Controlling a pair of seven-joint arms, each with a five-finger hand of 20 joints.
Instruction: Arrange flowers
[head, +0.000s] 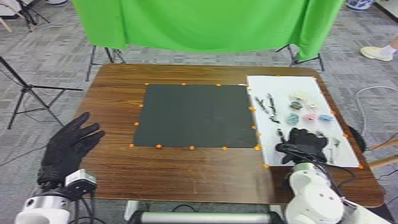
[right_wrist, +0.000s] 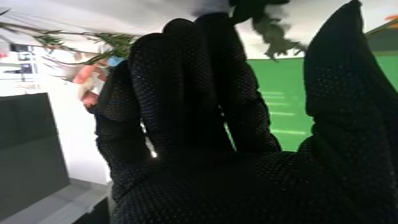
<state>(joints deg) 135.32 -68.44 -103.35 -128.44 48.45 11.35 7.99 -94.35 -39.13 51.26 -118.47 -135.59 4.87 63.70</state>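
My right hand (head: 304, 146) is partly closed, fingers curled; beyond them the pink flower (head: 309, 117) lies on the white sheet (head: 269, 84), near the blue flower (head: 326, 118).

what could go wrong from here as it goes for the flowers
The right hand is partly closed amid stems and sprigs at the near part of the white sheet, so closing it further might catch more than one.

The pink flower and blue flower lie close together; picking one could nudge the other.

The thin dark stems farther up lie flat, so the gloved fingers may struggle to get under them.
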